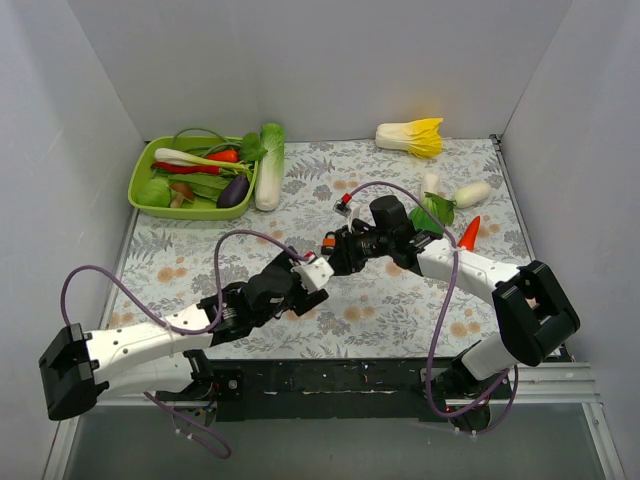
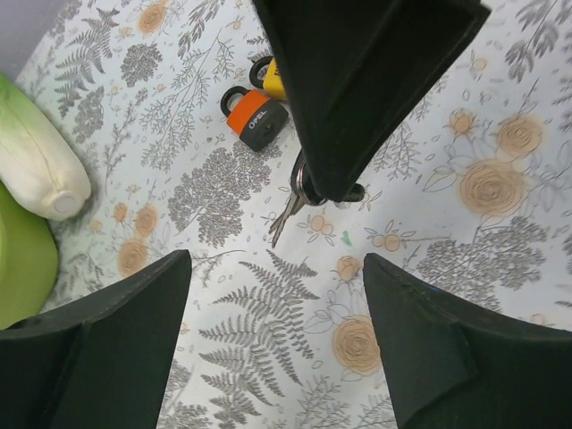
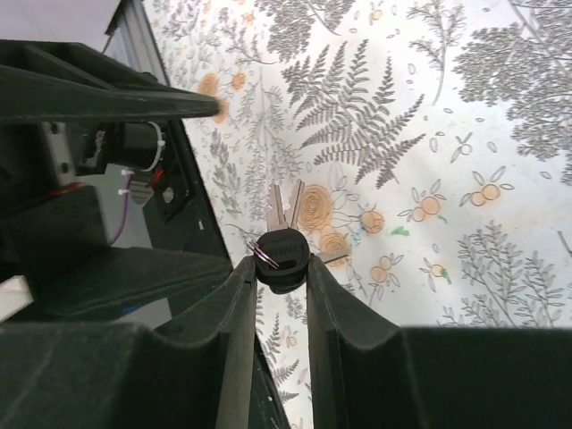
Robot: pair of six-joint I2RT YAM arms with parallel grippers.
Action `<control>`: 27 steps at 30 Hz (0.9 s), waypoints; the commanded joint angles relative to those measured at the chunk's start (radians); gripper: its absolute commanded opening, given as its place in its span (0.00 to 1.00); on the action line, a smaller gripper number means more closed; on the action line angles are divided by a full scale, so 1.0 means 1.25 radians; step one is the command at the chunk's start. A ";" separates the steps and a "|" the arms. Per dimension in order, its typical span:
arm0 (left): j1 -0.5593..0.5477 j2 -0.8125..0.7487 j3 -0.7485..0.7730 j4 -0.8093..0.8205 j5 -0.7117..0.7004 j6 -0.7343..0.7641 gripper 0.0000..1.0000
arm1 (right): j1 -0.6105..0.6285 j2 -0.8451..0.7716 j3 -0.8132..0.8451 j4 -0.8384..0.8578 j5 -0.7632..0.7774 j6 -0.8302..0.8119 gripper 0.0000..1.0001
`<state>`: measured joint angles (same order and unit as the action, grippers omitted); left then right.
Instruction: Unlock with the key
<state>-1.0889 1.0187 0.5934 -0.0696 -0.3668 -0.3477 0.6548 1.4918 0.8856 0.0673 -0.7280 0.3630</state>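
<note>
An orange padlock (image 2: 259, 121) lies on the floral cloth with a yellow one (image 2: 273, 79) just behind it; from the top view the orange padlock (image 1: 328, 242) sits beside the right arm's fingers. My right gripper (image 3: 281, 264) is shut on the black head of the key (image 3: 281, 248). Two silver blades (image 3: 284, 204) point away from the fingers, above the cloth. In the left wrist view the key (image 2: 288, 210) hangs below the right gripper (image 2: 326, 179), a little short of the padlocks. My left gripper (image 2: 275, 295) is open over bare cloth, with nothing between its fingers.
A green tray (image 1: 140, 185) of vegetables stands at the back left, with a long cabbage (image 1: 268, 165) beside it. A yellow-tipped cabbage (image 1: 412, 137), a white radish (image 1: 472, 193), a leafy green (image 1: 437, 208) and a carrot (image 1: 469, 232) lie at the back right. White walls enclose the table.
</note>
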 commanded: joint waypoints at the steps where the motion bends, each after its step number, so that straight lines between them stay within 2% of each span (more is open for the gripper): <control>1: 0.021 -0.111 0.006 -0.057 0.022 -0.177 0.80 | 0.003 -0.039 -0.003 0.004 0.071 -0.058 0.01; 3: 0.068 -0.137 0.020 -0.087 0.064 -0.244 0.82 | 0.003 -0.048 -0.005 0.003 0.102 -0.088 0.01; 5: 0.117 -0.158 0.030 -0.103 0.161 -0.357 0.83 | 0.003 -0.062 -0.002 -0.007 0.125 -0.112 0.01; 6: 0.172 -0.161 0.032 -0.100 0.192 -0.395 0.83 | 0.003 -0.066 -0.002 -0.005 0.136 -0.117 0.01; 7: 0.198 -0.158 0.038 -0.099 0.227 -0.472 0.82 | 0.003 -0.077 -0.003 -0.002 0.139 -0.121 0.01; 9: 0.258 -0.141 0.044 -0.089 0.290 -0.542 0.79 | 0.005 -0.088 -0.007 0.015 0.146 -0.132 0.01; 12: 0.304 -0.099 0.065 -0.059 0.339 -0.731 0.75 | 0.017 -0.115 -0.019 0.037 0.179 -0.155 0.01; 13: 0.311 -0.087 0.071 -0.047 0.346 -0.780 0.75 | 0.022 -0.129 -0.024 0.041 0.192 -0.163 0.01; 14: 0.316 -0.073 0.074 -0.019 0.363 -0.887 0.76 | 0.028 -0.136 -0.027 0.043 0.223 -0.169 0.01; 16: 0.324 -0.036 0.070 0.013 0.385 -0.971 0.80 | 0.053 -0.159 -0.032 0.052 0.255 -0.186 0.01; 18: 0.329 -0.020 0.060 0.046 0.406 -1.089 0.81 | 0.083 -0.174 -0.036 0.060 0.307 -0.198 0.01; 21: 0.337 -0.003 0.038 0.105 0.441 -1.173 0.80 | 0.121 -0.193 -0.041 0.064 0.386 -0.220 0.01; 27: 0.345 0.018 0.046 0.093 0.424 -1.198 0.78 | 0.149 -0.212 -0.062 0.090 0.449 -0.239 0.01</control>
<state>-0.6693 1.0435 0.6441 0.0177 0.1509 -1.7462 0.8227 1.2552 0.8276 0.1123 -0.2695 0.1040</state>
